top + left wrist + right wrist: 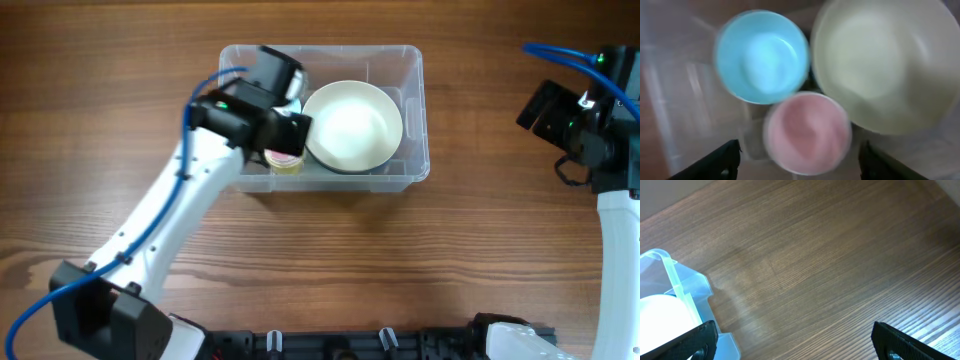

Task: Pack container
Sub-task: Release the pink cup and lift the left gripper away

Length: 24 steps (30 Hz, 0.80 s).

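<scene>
The clear plastic container (412,120) stands at the table's middle back. Inside it lie a large cream bowl (352,125), a pink cup (807,132) and a blue cup (762,56). In the overhead view the pink cup (284,160) peeks out under my left arm. My left gripper (799,162) hovers over the container's left half, open and empty, its fingers either side of the pink cup and above it. My right gripper (792,342) is open and empty over bare table to the right of the container (685,287).
The left arm (190,205) crosses the container's front left corner and hides the blue cup from overhead. The right arm (600,130) stands at the table's right edge. Bare wooden table (330,260) surrounds the container.
</scene>
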Available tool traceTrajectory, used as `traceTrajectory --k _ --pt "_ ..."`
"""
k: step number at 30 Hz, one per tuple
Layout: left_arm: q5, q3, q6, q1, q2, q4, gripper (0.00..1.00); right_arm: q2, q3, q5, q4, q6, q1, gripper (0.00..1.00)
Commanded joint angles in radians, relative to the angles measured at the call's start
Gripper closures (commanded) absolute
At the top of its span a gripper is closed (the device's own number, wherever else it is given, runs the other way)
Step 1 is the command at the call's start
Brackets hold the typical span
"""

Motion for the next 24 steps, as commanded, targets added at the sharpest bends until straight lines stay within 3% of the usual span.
traceTrajectory --k 1,9,12,24 --pt "-0.012 0.044 -0.094 0.191 -0.083 0.032 0.15 0.009 0.019 0.017 0.003 0.012 -0.003 0.0" --pt "0.006 0.044 -0.105 0.515 -0.099 0.038 0.0 0.009 0.019 0.017 0.003 0.012 -0.003 0.0" --pt "0.035 0.044 -0.106 0.593 -0.099 0.037 0.0 0.009 0.019 0.018 0.003 0.012 -0.003 0.0" --pt "0.038 0.044 -0.105 0.662 -0.099 0.004 0.0 0.009 0.019 0.017 0.003 0.012 -0.003 0.0"
